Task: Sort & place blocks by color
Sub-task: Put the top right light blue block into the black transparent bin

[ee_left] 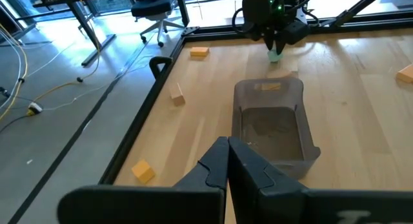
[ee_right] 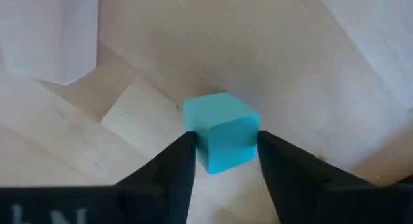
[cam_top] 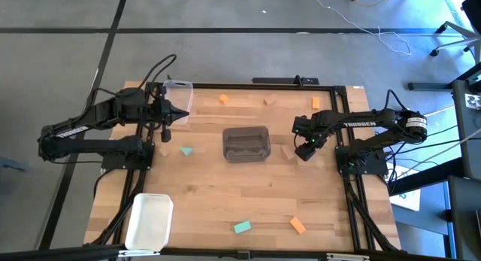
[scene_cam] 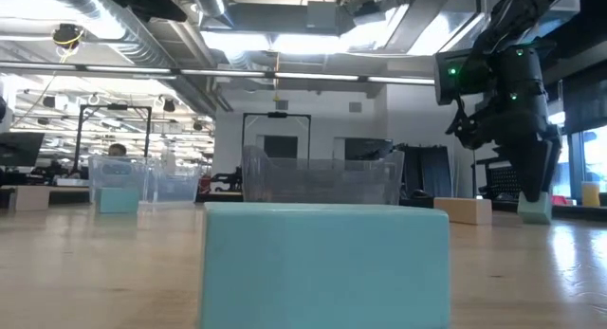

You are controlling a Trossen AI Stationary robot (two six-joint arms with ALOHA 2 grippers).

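Observation:
My right gripper (cam_top: 305,150) is to the right of the grey clear bin (cam_top: 246,143), pointing down, shut on a teal block (ee_right: 222,140). The same block shows below its fingers in the low view (scene_cam: 536,211) and in the left wrist view (ee_left: 275,55). A tan block (cam_top: 286,152) lies flat beside it. My left gripper (cam_top: 177,114) is shut and touches nothing; it hovers by the clear bin (cam_top: 179,95) at the far left. Loose blocks lie flat on the table: orange (cam_top: 223,100), (cam_top: 316,103), (cam_top: 297,226), teal (cam_top: 186,151), (cam_top: 242,227), tan (cam_top: 270,101), (cam_top: 165,149). My right gripper pinches the teal block between its two fingers, one on each of two opposite side faces (ee_right: 193,143), coming from above and pointing down. The block's top face and one side face show between the fingers. Whether its underside is clear of the table, I cannot tell.
A white bin (cam_top: 149,220) sits at the near left corner. The grey clear bin stands mid-table, between the arms. A black frame (cam_top: 349,125) runs along the table's edges. Open wood lies in front of the grey bin. A teal block (scene_cam: 322,263) fills the low view's foreground.

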